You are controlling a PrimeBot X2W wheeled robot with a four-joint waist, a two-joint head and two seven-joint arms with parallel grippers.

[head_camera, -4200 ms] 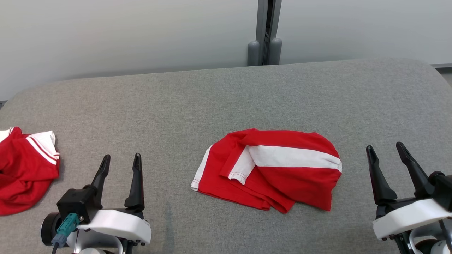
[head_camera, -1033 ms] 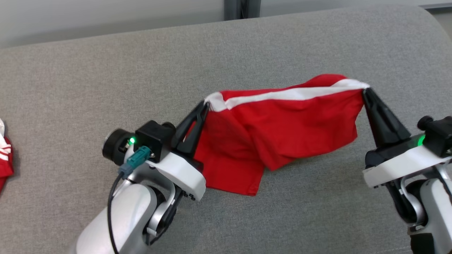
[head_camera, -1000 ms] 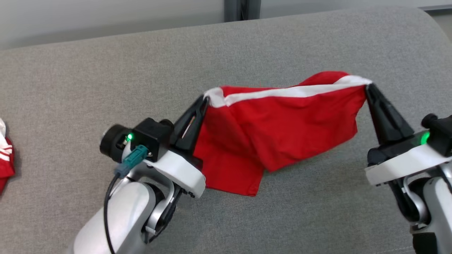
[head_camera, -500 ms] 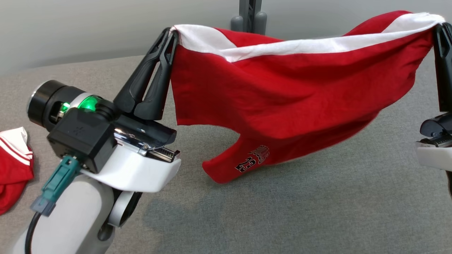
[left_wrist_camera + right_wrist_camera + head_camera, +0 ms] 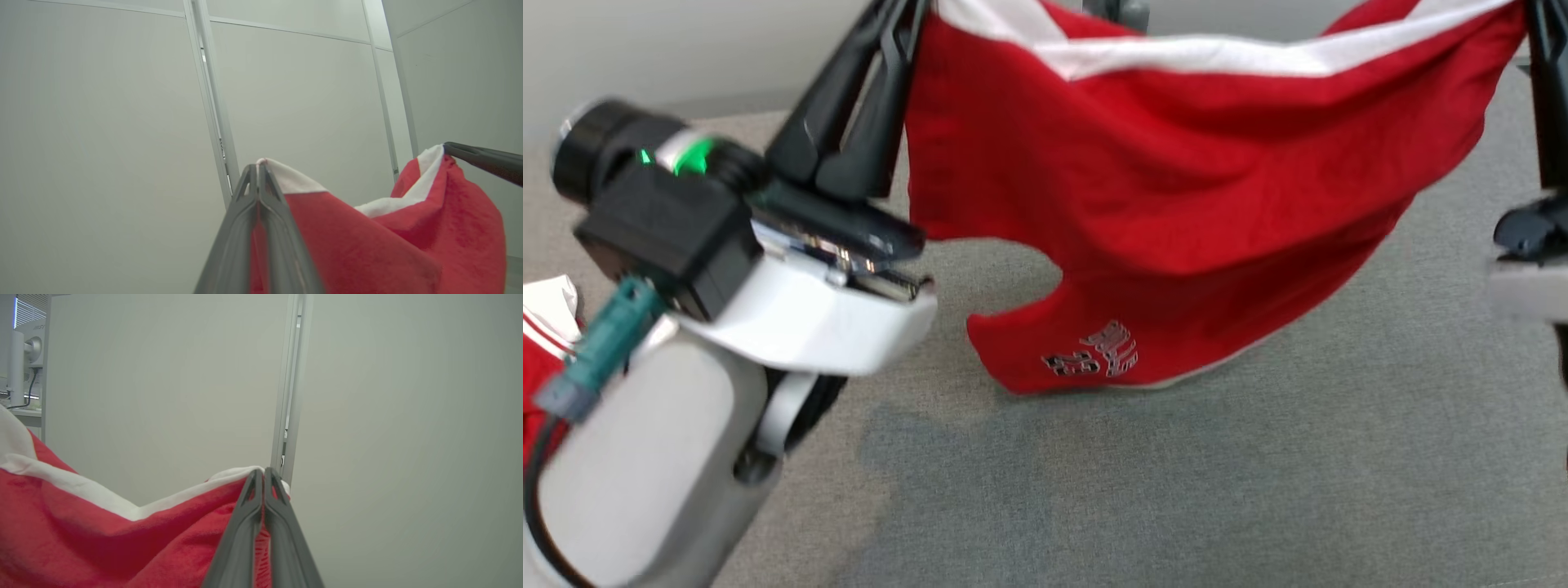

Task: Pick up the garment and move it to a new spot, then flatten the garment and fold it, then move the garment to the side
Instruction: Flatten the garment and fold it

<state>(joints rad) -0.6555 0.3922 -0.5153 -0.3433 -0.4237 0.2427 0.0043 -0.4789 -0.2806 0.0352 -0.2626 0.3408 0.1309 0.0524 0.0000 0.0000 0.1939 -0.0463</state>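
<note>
The garment [image 5: 1176, 180], red with a white band along its top edge, hangs stretched between my two grippers above the grey table. My left gripper [image 5: 900, 12] is shut on its left top corner, the right gripper [image 5: 1547, 33] on its right top corner. A printed mark [image 5: 1094, 355] shows on the lowest flap, which hangs close to the table; whether it touches I cannot tell. In the left wrist view the left gripper [image 5: 258, 167] pinches the white band of the garment [image 5: 367, 245], and the right gripper's fingers [image 5: 482, 157] hold the far corner. In the right wrist view the right gripper [image 5: 263, 471] clamps the garment [image 5: 102, 539].
A second red and white garment [image 5: 543, 327] lies at the table's left edge. The grey padded table [image 5: 1176, 490] spreads below the hanging cloth. Pale wall panels with a metal post [image 5: 212, 102] stand behind. A monitor [image 5: 28, 347] sits beyond the panel's left edge.
Both grippers have lifted the garment off the table and spread it out; it now hangs between them. The head camera has tilted too. The fingertips have reached the view's top edge.
</note>
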